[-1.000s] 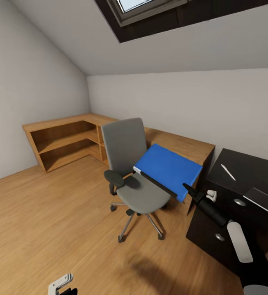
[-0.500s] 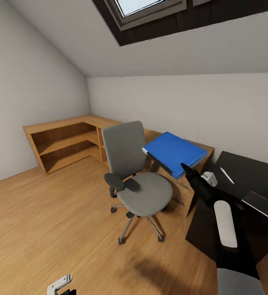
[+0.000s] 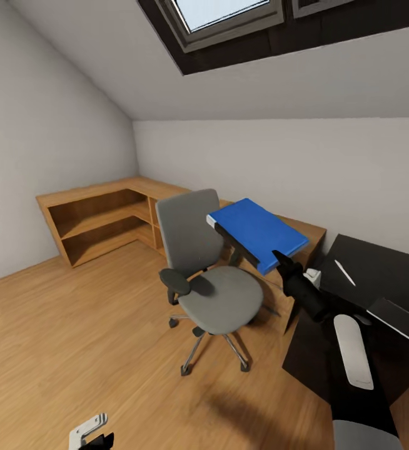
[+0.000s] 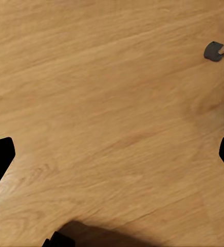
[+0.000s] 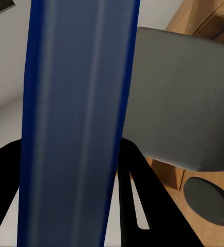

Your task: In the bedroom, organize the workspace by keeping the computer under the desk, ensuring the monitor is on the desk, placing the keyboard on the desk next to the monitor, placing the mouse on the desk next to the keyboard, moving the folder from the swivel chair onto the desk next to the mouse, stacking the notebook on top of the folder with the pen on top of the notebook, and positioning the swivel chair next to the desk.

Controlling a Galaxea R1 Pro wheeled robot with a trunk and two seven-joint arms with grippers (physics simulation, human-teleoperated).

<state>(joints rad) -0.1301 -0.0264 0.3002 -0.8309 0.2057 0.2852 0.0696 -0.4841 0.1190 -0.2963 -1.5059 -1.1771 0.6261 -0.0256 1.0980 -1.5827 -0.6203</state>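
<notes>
From the head, the right pincer (image 3: 278, 257) clamps the blue folder (image 3: 257, 232) by its near edge, holding it aloft and tilted above the swivel chair (image 3: 207, 275), beside the dark desk (image 3: 379, 275). The right wrist shows the folder's open edge between dark fingers (image 5: 137, 206). The left wrist shows wood floor (image 4: 101, 103) between the left pincer's wide-spread, empty tips.

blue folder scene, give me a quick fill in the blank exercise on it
1. The right gripper holds the ____ folder above the floor.
2. The swivel chair has a ____ seat.
3. The floor below the left gripper is made of ____.

Missing words: blue; grey; wood
</notes>
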